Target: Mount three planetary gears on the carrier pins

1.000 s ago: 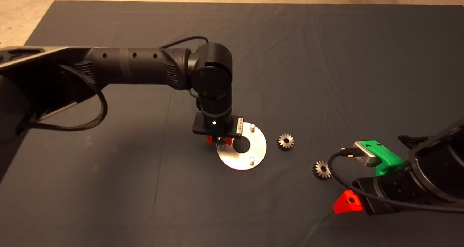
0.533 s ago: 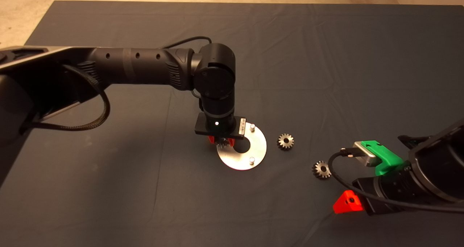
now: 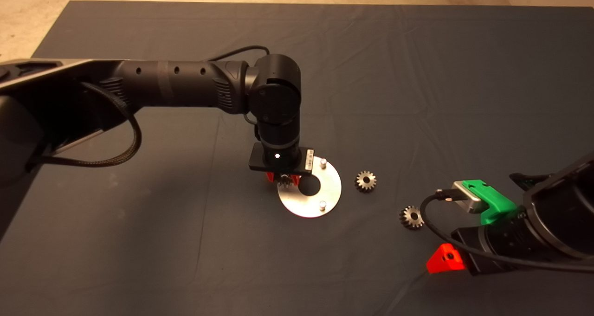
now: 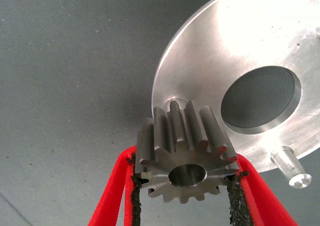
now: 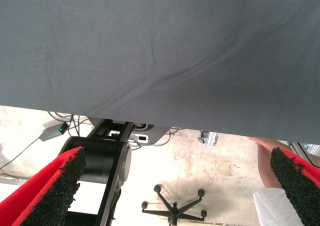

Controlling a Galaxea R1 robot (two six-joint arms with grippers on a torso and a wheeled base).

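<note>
The shiny round disc (image 3: 330, 187) lies mid-mat. Two carrier pins show in the head view, one at its far edge (image 3: 323, 162) and one at its near edge (image 3: 323, 205). My left gripper (image 3: 283, 180) points down over the disc's left rim, shut on one planetary gear (image 4: 184, 153). The gear hangs just above the third pin (image 4: 172, 105), which it mostly hides. The disc (image 4: 215, 51) and another pin (image 4: 291, 164) show in the left wrist view. Two more gears lie flat on the mat, one (image 3: 365, 181) just right of the disc, one (image 3: 411, 216) further right. My right gripper (image 3: 457, 241) is parked open at the lower right.
The dark mat (image 3: 417, 74) has creases. Bare floor lies beyond its far edge (image 3: 28, 23). The right wrist view looks past the mat's edge (image 5: 160, 51) at a chair base (image 5: 175, 206) and a black machine base (image 5: 102, 161) on the floor.
My left gripper with the gear has shifted slightly right, toward the disc's left pin. The loose gears, the disc and the right arm have not moved.
</note>
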